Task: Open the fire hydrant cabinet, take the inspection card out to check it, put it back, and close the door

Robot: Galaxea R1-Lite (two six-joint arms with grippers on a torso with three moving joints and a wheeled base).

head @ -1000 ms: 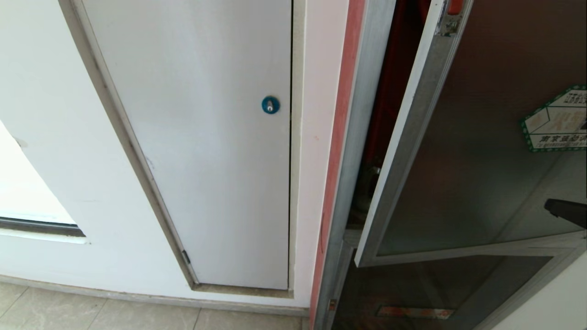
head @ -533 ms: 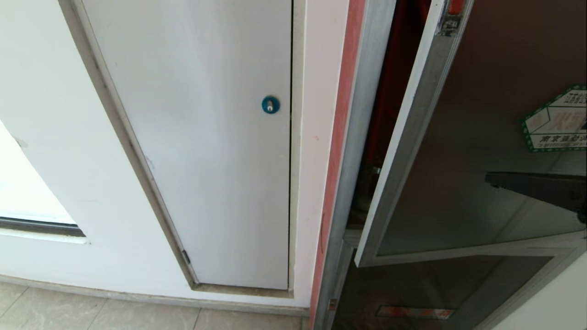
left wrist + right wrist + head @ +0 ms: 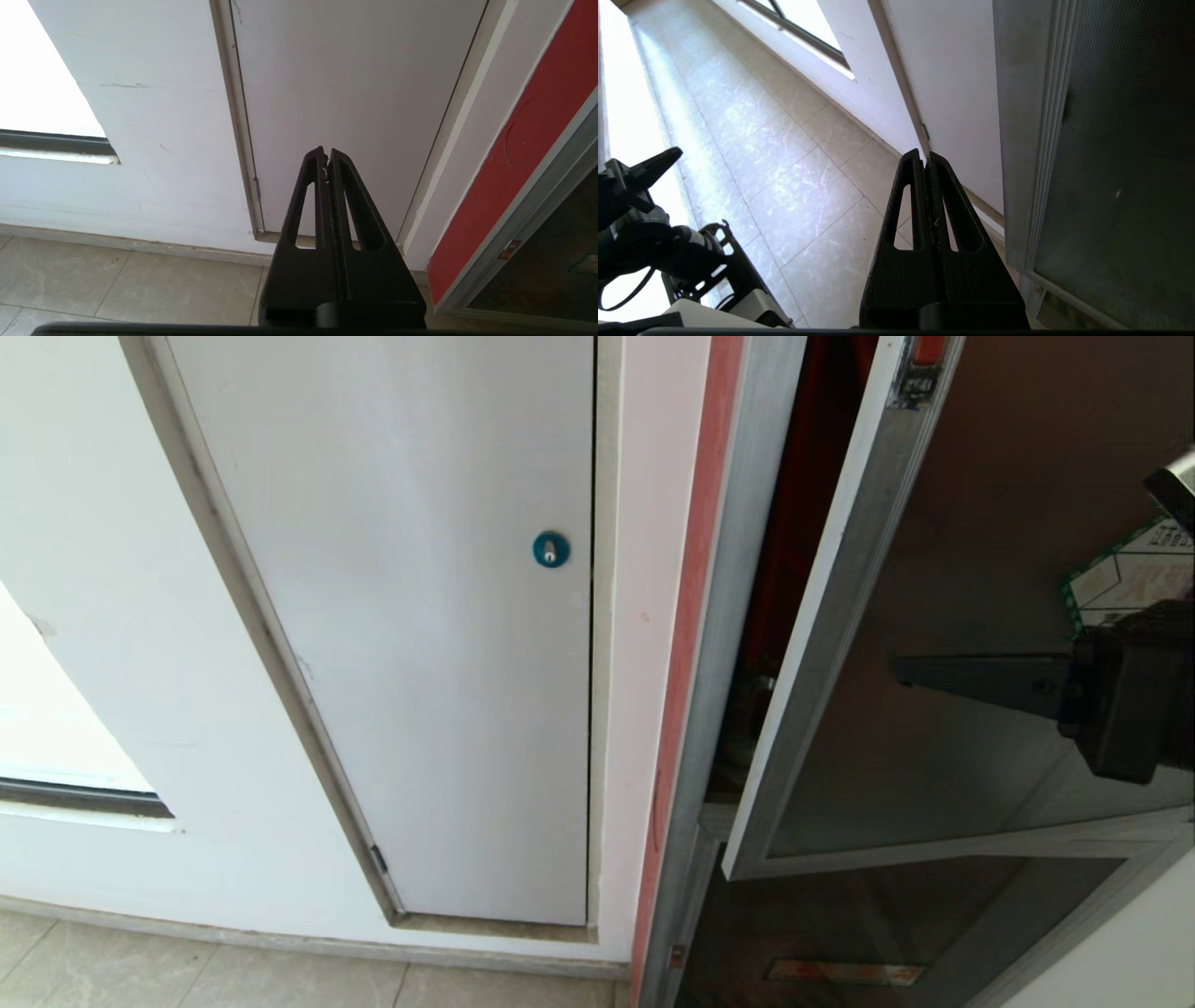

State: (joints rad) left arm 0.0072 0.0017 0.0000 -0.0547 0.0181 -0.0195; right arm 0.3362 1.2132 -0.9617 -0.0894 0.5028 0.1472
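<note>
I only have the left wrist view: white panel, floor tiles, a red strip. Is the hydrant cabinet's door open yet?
Observer: Yes, ajar. In the head view the door stands out from the fire hydrant cabinet, and red interior shows in the gap.
Operator: Where's the right gripper?
Observer: The right gripper is in front of the door's glass, pointing toward its free edge.
Operator: Is it holding anything?
Observer: No. The right wrist view shows its fingers pressed together with nothing between them.
</note>
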